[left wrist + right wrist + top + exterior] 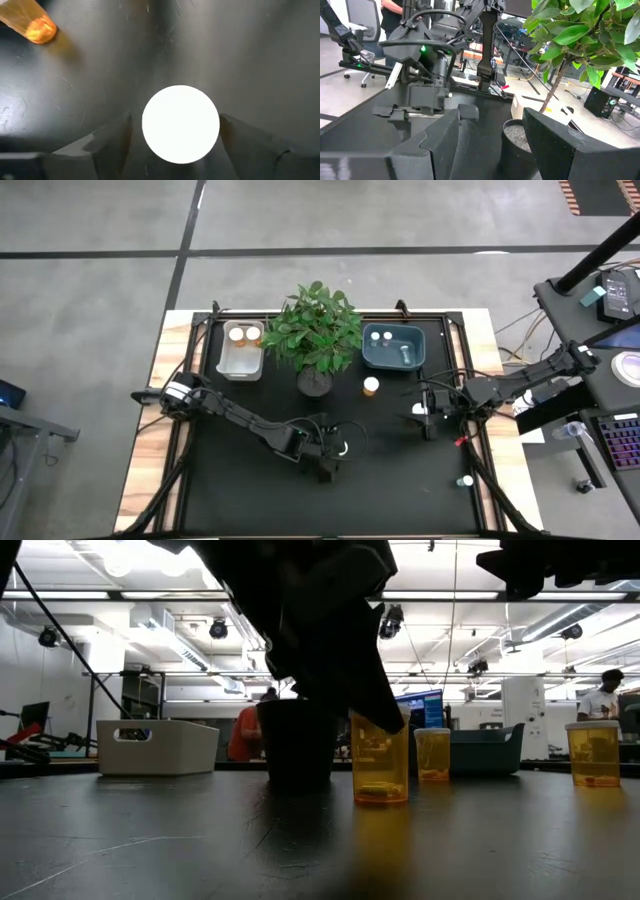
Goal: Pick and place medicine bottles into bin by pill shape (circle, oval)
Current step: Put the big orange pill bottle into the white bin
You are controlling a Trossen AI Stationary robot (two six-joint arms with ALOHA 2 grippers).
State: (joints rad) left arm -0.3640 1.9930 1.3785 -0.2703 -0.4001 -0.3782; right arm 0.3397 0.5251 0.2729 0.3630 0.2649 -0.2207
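Amber plastic, white-capped, the medicine bottle (380,762) stands upright on the black desk (400,480) in front of the potted plant (316,332). The left end effector (175,127) hangs over it, fingers spread to either side of its round white cap (180,124) (not touching, in the wrist view). The right end effector (490,135) sits spread and empty near the dark blue bin (394,347). Two more bottles lie in the white bin (241,351); another amber one (371,386) stands between plant and blue bin.
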